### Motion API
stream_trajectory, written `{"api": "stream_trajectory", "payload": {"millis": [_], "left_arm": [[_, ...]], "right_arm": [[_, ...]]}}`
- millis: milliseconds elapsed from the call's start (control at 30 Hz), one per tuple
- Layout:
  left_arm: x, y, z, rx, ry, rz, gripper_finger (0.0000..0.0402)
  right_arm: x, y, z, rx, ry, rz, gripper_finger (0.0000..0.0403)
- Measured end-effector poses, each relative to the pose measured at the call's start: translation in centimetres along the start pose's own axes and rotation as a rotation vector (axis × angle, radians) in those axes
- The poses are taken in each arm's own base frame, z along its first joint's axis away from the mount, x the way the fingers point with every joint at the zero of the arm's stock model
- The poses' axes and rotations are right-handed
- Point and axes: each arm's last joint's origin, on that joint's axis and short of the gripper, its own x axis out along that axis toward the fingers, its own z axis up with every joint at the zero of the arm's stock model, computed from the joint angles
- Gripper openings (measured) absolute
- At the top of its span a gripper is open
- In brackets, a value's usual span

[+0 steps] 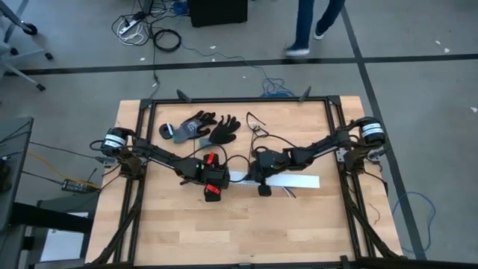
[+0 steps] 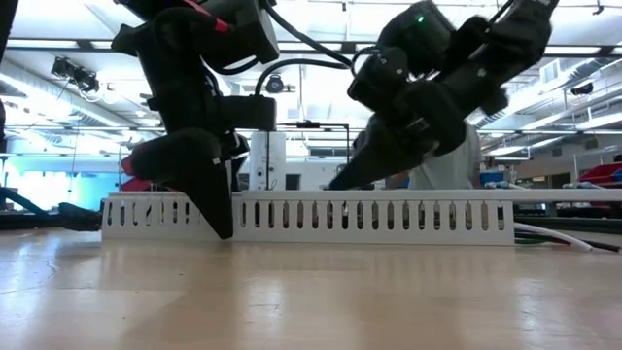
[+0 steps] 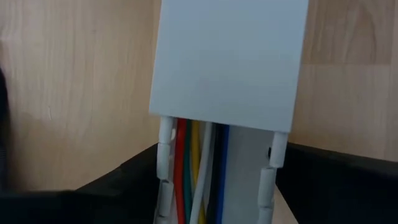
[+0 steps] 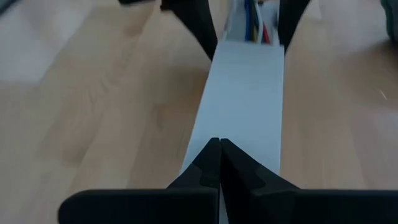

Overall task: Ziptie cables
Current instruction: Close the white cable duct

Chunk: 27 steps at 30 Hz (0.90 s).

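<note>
Left pincer stands partly open, one finger down each side of the white slotted duct, near the duct's uncovered end; whether the fingers grip the walls is hard to tell. Between its fingers, inside the channel, lie the cables: red, green, yellow, white and blue strands run side by side and vanish under the flat white cover just ahead.

Thin wires like these are probably light, limp and springy, apt to splay or slip out of a loose hold, so they want gathering as one bundle at the bare stretch before the cover, not strand by strand.

Right pincer is fully closed, its tips resting over the cover further along the duct, holding nothing.

Walls and cover block most of the wires' length. Beyond the left pincer on the table lie a pair of dark gloves, close together. A person's legs pass on the floor beyond.
</note>
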Motion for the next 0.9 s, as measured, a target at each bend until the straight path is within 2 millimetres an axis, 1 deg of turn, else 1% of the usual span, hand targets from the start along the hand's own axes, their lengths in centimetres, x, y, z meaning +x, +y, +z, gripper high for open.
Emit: {"api": "stream_trajectory", "payload": {"millis": [167,367,433,567,700,800,900], "left_arm": [[0.0,0.0,0.0,-0.002,0.002,-0.014,0.0259],[0.0,0.0,0.0,-0.001,-0.001,-0.022,0.0259],[0.0,-0.1,0.0,-0.002,0.0,-0.024,0.0259],[0.0,-0.2,0.3,-0.011,-0.023,-0.04,0.0259],[0.1,-0.2,0.3,-0.011,-0.019,-0.044,0.0259],[0.1,-0.2,0.3,-0.011,-0.019,-0.044,0.0259],[0.1,-0.2,0.2,-0.01,-0.016,-0.042,0.0259]], "right_arm": [[1.4,-1.2,-0.5,0.015,-0.047,0.041,0.0],[1.6,-1.6,-0.6,0.012,-0.062,0.058,0.0],[1.3,-1.5,-0.3,0.008,-0.077,0.06,0.0],[-0.3,-0.7,0.9,-0.013,-0.096,0.062,0.0],[-1.9,-0.3,1.2,-0.019,-0.034,0.029,0.0],[-2.3,-0.1,1.1,-0.005,0.005,0.017,0.0],[-1.9,0.0,0.7,0.01,0.03,0.023,0.0]]}}
